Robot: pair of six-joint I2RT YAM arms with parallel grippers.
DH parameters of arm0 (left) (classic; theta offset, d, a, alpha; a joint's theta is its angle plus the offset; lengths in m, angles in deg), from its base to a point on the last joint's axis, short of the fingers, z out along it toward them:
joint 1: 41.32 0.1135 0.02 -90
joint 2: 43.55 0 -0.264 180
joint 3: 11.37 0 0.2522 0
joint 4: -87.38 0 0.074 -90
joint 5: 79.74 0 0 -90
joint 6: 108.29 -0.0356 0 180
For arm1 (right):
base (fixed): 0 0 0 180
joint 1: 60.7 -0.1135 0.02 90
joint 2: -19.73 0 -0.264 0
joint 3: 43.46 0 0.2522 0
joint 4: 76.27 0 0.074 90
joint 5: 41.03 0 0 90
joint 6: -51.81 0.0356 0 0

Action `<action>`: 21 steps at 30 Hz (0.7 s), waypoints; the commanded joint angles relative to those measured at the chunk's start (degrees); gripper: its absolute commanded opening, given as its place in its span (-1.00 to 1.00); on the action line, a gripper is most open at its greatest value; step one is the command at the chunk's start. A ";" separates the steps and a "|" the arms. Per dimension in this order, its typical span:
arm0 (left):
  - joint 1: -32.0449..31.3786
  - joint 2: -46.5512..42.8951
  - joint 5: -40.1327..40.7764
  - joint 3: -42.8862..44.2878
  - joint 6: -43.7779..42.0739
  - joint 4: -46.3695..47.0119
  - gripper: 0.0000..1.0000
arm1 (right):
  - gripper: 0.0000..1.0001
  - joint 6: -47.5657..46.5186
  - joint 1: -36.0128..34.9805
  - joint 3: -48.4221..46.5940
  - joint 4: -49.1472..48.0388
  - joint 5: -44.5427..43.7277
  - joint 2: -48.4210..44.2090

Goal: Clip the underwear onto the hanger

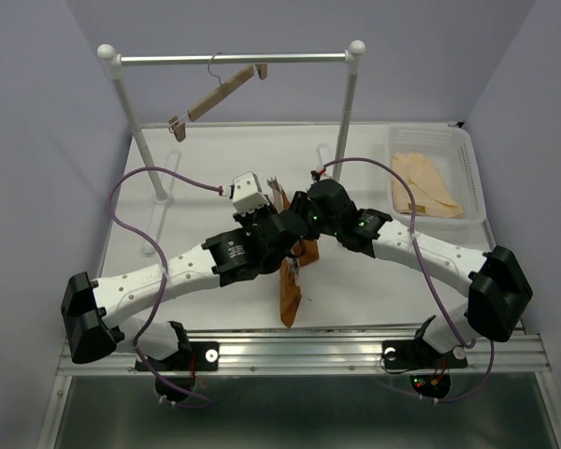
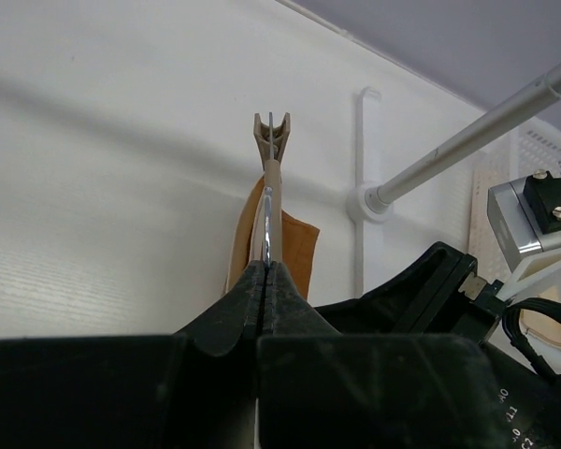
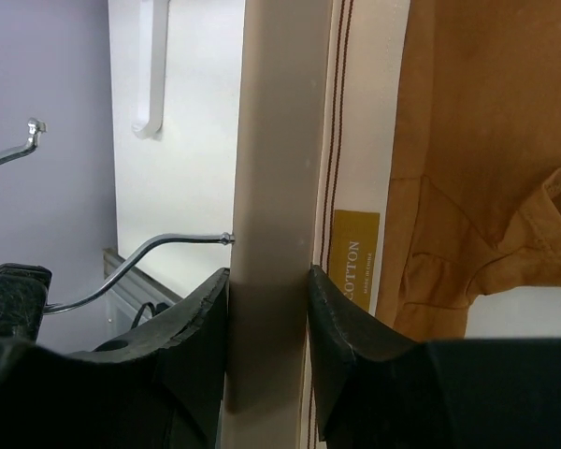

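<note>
The hanger [image 3: 271, 168], a light-wood bar with a wire hook [image 3: 159, 245], is held between both grippers above the table's middle. My right gripper [image 3: 268, 273] is shut on the bar next to the hook. My left gripper [image 2: 265, 267] is shut on the hanger's wire hook, with a clip [image 2: 271, 136] showing beyond the jaws. The rust-orange underwear [image 1: 290, 290] hangs down below the grippers in the top view. Its cream waistband with a yellow label [image 3: 355, 257] lies along the bar. Orange fabric [image 2: 297, 248] shows behind the bar in the left wrist view.
A second hanger [image 1: 215, 94] hangs tilted on the rack's rail [image 1: 290, 58] at the back. A white basket [image 1: 472, 164] at the back right holds pale peach garments [image 1: 428, 184]. The rack's post [image 2: 467, 140] and foot [image 2: 366, 201] stand near the left gripper.
</note>
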 commanded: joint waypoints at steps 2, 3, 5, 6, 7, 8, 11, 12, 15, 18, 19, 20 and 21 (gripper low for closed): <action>0.04 -2.37 1.30 0.53 -2.36 5.10 -0.71 | -0.60 -1.45 -0.82 -0.50 -4.54 0.86 -0.79; 0.04 -2.54 0.86 0.44 -3.49 5.97 -0.46 | -0.66 -1.71 -0.82 -0.41 -5.50 0.77 -1.14; 0.04 -2.90 0.42 0.62 -4.38 6.59 -0.16 | -0.68 -1.97 -0.82 -0.33 -5.94 0.68 -1.41; 0.04 -3.51 -0.19 0.53 -5.95 7.72 0.04 | -0.69 -2.06 -0.82 -0.41 -6.38 0.42 -1.49; 0.04 -3.86 -0.55 0.35 -6.40 8.17 0.16 | -0.71 -2.24 -0.82 -0.50 -6.56 0.33 -1.76; -0.04 -4.30 -0.81 0.27 -6.75 8.52 0.31 | -0.72 -2.50 -0.82 -0.41 -6.91 0.41 -2.19; 0.04 -6.14 -1.78 -0.35 -9.65 11.24 0.97 | -0.81 -3.03 0.33 -0.41 -7.70 1.11 -2.81; 0.04 -7.02 -1.69 -0.44 -9.92 11.69 0.98 | -0.81 -3.03 1.11 -0.24 -8.58 1.64 -3.16; 0.04 -8.86 -0.99 -0.09 -10.19 10.90 0.98 | -0.81 -3.12 1.82 -0.15 -9.64 3.92 -3.34; 0.04 -11.76 -0.46 -0.44 -9.83 10.20 0.98 | -0.82 -4.08 4.28 -1.20 -9.99 4.90 -3.34; 0.04 -12.64 -0.29 -0.96 -9.83 9.85 0.98 | -0.82 -4.52 5.76 -2.16 -10.34 4.98 -3.43; 0.04 -13.52 0.06 -1.23 -9.31 9.32 0.98 | -0.82 -4.70 6.65 -2.69 -10.43 5.25 -3.43; 0.04 -15.45 0.67 -1.66 -8.78 8.88 0.98 | -0.82 -5.31 7.44 -4.09 -10.86 6.21 -3.43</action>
